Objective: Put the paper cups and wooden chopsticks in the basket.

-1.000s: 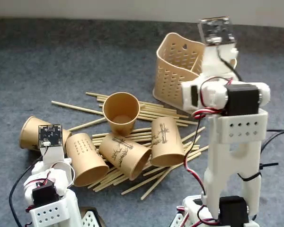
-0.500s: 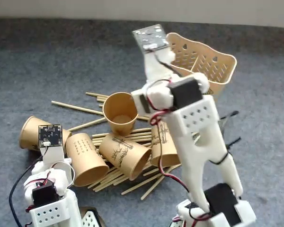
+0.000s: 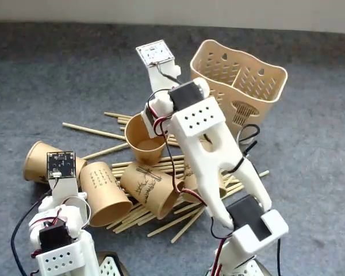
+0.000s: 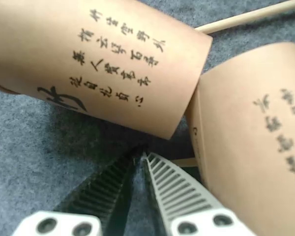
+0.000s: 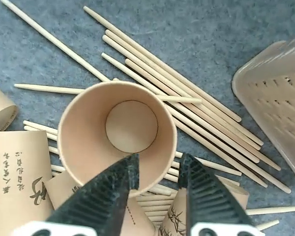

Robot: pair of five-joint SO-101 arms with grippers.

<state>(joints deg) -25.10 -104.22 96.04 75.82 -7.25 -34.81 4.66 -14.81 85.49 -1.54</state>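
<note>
Right gripper (image 5: 158, 162) swung over upright cup (image 5: 132, 125), apart; left gripper (image 4: 141, 155) together; chopsticks (image 5: 187, 88) half-hidden.

high: fixed, looks down over whole table (image 3: 46, 75) from behind both arms | left wrist: low, very near, faces lying cups (image 4: 98, 59) past left end effector (image 4: 140, 157) | right wrist: higher, straight down | high and right wrist share: upright cup (image 5: 118, 130) (image 3: 145, 138), chopsticks (image 5: 196, 105) (image 3: 92, 131), basket (image 5: 280, 103) (image 3: 241, 86)

left end effector (image 4: 141, 154) pinched closed, held low; right end effector (image 5: 159, 160) parted, extended far forward.
</note>
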